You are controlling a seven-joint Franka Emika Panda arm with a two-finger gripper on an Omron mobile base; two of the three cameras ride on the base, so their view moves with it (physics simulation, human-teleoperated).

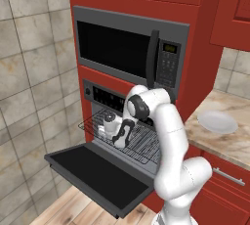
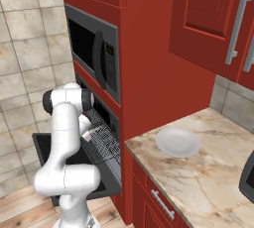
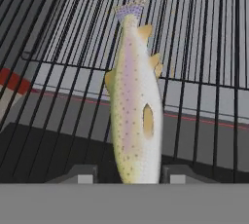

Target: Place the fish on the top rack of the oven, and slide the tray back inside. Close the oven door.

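The fish (image 3: 133,116), slim and speckled grey-beige with a paler belly, lies lengthwise on the wires of the top rack (image 3: 204,33), its tail pointing away from the hand. Its head end sits between the fingertips of my gripper (image 3: 129,174). The jaws stand open, with a gap showing on the fish's left side. The rack (image 1: 146,143) is pulled out of the oven (image 1: 105,94) over the lowered oven door (image 1: 97,175). My gripper (image 1: 122,138) hangs just above the rack's middle. From the right, the rack (image 2: 104,142) shows beside the arm.
The microwave (image 1: 122,48) with its vertical handle sits directly above the oven. A round white plate (image 1: 217,121) rests on the marble counter to the right, the plate (image 2: 177,142) near the counter's front. The open door juts out over the wooden floor.
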